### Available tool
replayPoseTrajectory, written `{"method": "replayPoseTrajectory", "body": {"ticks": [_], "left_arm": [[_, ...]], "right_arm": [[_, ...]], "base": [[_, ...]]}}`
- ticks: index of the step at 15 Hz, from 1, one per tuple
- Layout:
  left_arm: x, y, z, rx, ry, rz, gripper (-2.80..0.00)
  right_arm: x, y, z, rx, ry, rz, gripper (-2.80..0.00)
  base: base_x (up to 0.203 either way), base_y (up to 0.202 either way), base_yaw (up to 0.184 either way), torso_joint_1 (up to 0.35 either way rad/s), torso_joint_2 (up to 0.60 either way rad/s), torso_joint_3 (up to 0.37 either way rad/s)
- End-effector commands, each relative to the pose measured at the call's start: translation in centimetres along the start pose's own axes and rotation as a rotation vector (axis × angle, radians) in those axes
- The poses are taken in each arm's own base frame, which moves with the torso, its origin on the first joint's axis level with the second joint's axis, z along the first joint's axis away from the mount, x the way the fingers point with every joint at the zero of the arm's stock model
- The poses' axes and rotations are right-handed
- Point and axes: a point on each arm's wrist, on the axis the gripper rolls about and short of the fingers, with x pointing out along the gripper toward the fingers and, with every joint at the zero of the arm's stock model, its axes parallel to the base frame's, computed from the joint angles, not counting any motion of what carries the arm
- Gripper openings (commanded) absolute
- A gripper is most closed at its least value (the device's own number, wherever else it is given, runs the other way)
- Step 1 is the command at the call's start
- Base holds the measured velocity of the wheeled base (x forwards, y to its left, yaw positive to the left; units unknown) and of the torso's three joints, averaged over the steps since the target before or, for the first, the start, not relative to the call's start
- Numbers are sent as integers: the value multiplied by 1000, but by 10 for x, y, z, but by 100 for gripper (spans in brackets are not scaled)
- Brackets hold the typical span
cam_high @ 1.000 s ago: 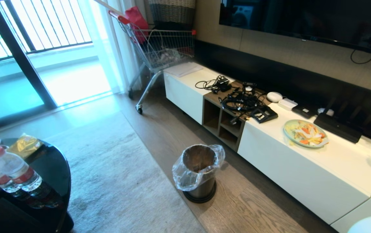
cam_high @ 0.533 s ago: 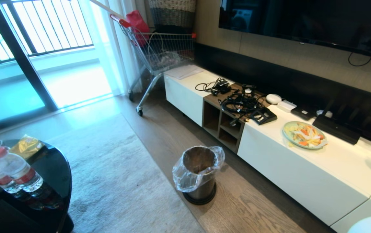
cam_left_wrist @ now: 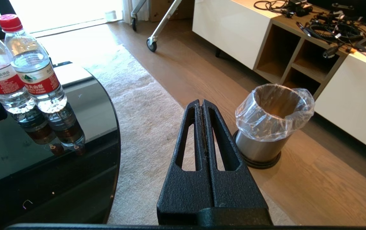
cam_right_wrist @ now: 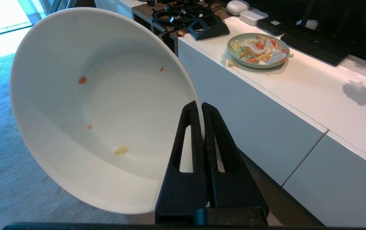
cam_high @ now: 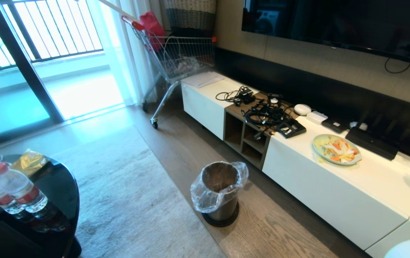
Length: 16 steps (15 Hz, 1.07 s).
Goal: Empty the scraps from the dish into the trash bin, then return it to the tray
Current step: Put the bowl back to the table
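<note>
Right claw (cam_right_wrist: 201, 107) pinches the dish (cam_right_wrist: 106, 108) rim; left claw (cam_left_wrist: 202, 103) closed, empty; bottle labels (cam_left_wrist: 40, 80) partly readable.

The dish (cam_right_wrist: 106, 108), a round, deep cream-white bowl, is tipped on its side, gripped at its rim, holding only a few scraps (cam_right_wrist: 120, 149): small orange and pale yellow bits stuck inside. The trash bin (cam_high: 221, 191), a dark metal cylinder with a crinkled clear liner, stands upright on the wood floor.

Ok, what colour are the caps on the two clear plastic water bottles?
Red caps, clearest in the left wrist view.
</note>
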Motion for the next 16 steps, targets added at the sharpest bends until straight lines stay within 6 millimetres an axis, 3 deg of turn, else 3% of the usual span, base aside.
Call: {"method": "replayPoseTrajectory", "body": {"ticks": [1, 4, 16], "left_arm": [[0, 0, 0, -1, -1, 0, -280], [0, 0, 0, -1, -1, 0, -280], [0, 0, 0, -1, -1, 0, -280]], "right_arm": [[0, 0, 0, 0, 1, 0, -280], [0, 0, 0, 0, 1, 0, -280], [0, 0, 0, 0, 1, 0, -280]], "base": [[0, 0, 0, 0, 0, 0], [-31, 0, 0, 4, 1, -1], [-183, 0, 0, 4, 2, 4]]}}
